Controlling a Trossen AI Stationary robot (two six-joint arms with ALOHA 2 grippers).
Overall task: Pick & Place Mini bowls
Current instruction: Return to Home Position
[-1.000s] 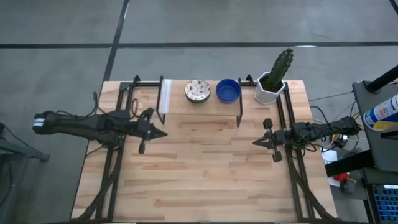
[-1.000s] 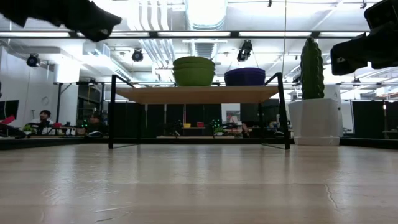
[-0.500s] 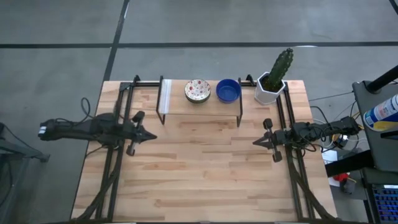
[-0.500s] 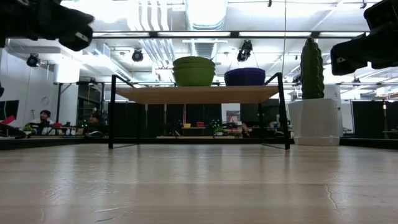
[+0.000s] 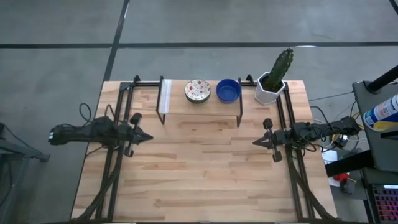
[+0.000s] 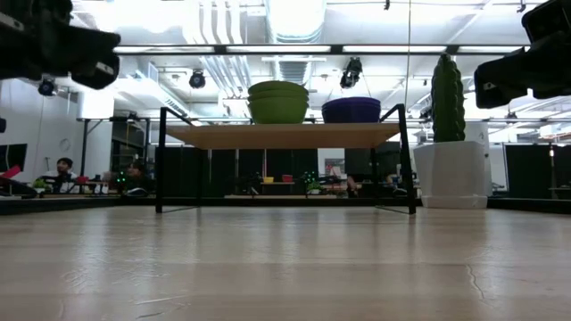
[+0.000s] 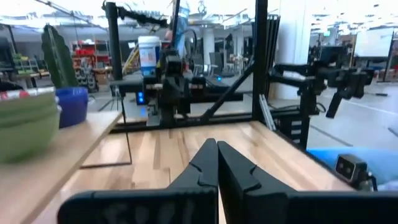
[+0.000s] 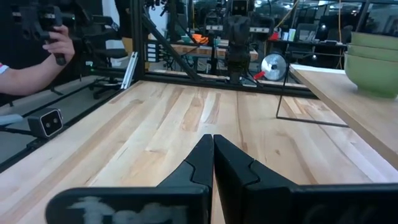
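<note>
The mini bowls stand in two stacks on top of a small raised wooden shelf (image 5: 199,106) at the table's far side. One stack is cream-white and speckled (image 5: 198,91) and looks green from the side (image 6: 277,102). The cobalt blue stack (image 5: 229,91) (image 6: 351,110) stands to its right. My left gripper (image 5: 148,137) (image 7: 217,155) is shut and empty, above the table's left part, pointing right. My right gripper (image 5: 255,142) (image 8: 213,149) is also shut and empty. It hovers over the right part, pointing left.
A white hexagonal pot with a cactus (image 5: 272,84) (image 6: 451,160) stands at the shelf's right end, near the far right corner. Black arm frames run along both table sides. Bare wood lies between the grippers. A person's hand (image 8: 59,43) shows beyond the table in the right wrist view.
My left arm has drawn back toward the table's left edge, its gripper moving away from the shelf's front left corner. My right arm and the bowls have kept still.
</note>
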